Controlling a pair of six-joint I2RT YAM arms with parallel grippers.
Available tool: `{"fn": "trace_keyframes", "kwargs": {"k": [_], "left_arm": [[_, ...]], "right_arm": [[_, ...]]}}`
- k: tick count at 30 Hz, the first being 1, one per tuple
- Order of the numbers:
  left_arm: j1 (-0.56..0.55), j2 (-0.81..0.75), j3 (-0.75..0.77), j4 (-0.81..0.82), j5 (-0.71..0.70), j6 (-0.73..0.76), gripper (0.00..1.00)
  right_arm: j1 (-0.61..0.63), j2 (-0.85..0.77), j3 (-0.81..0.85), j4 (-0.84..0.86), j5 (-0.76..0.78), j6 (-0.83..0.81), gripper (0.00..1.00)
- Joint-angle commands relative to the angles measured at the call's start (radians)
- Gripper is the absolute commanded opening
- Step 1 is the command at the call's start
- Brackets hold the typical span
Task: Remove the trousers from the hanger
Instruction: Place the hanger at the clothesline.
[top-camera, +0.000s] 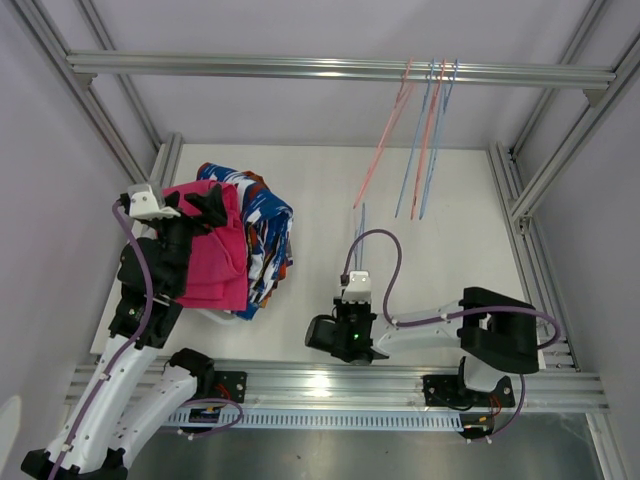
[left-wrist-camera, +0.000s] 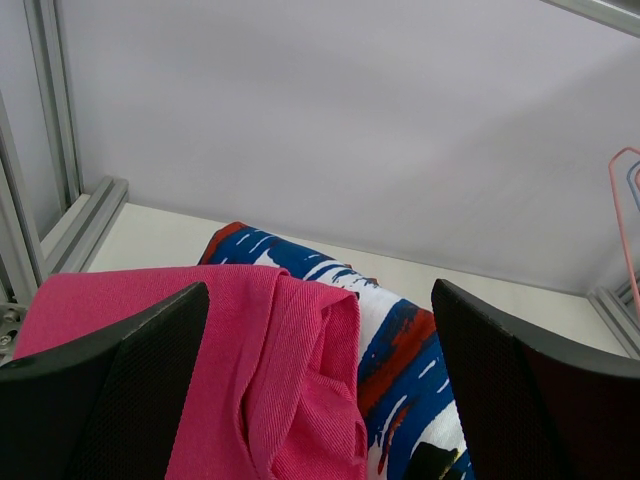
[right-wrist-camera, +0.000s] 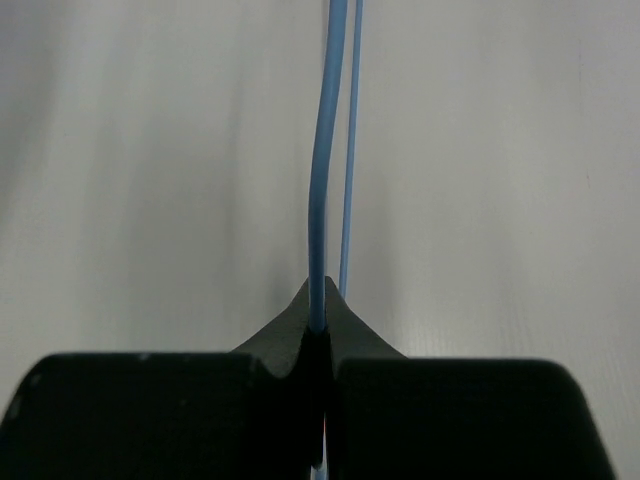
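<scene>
Writing: one small label (top-camera: 205, 410) by my left base; the print is too small to read.

Trousers (top-camera: 235, 255): a folded pile on the left side of the table (top-camera: 430, 260).
- Pink pair (left-wrist-camera: 270, 380) lies on top.
- Patterned pair (left-wrist-camera: 400, 340), blue-white-red, lies under it and sticks out to the right.
- A black scrap shows at the bottom edge of the left wrist view; I cannot tell what it is.

Left pincer (left-wrist-camera: 320, 290): directly over the pile, pointing across the pink pair toward the back wall.
- Jaws spread wide, with one finger (left-wrist-camera: 120, 390) at each side of the wrist view.
- The pink fold and some patterned cloth lie between the fingers.
- Nothing is clamped. I cannot tell whether the undersides of the fingers touch the cloth.

Right pincer (right-wrist-camera: 320, 335): low over the table near the front centre, well apart from the pile, which lies to its left.
- Jaws fully together, pinching the blue wire of a hanger (right-wrist-camera: 322, 180).
- The wire runs straight away from the fingertips, with a thinner blue strand just beside it on the right.
- In the top view, short blue lines show just beyond this pincer.

Rail (top-camera: 300, 68) across the top at the back: spare hangers (top-camera: 428, 140), pink and blue, hang from its right part, well apart from the pile.
</scene>
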Motion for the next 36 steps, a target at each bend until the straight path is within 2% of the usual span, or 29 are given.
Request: {"fn": "trace_keyframes", "kwargs": {"k": [1, 6, 11, 22, 30, 36], "left_arm": [[-0.001, -0.007, 0.008, 0.011, 0.016, -0.016, 0.96], [-0.001, -0.009, 0.005, 0.011, 0.014, -0.016, 0.96], [-0.001, -0.009, 0.008, 0.011, 0.017, -0.018, 0.96], [-0.001, -0.012, 0.007, 0.011, 0.023, -0.019, 0.96], [-0.001, -0.006, 0.007, 0.009, 0.022, -0.021, 0.96], [-0.001, -0.006, 0.007, 0.011, 0.02, -0.019, 0.96]], "right_arm": [[0.03, 0.061, 0.078, -0.046, 0.085, 0.104, 0.0], [0.07, 0.126, 0.185, -0.078, 0.091, 0.069, 0.0], [0.081, 0.066, 0.225, -0.081, 0.092, -0.005, 0.0], [0.045, -0.11, 0.363, 0.06, 0.109, -0.466, 0.0], [-0.102, -0.166, 0.509, 0.166, 0.031, -0.77, 0.0], [-0.214, -0.152, 0.67, 0.175, -0.096, -0.887, 0.0]]}}
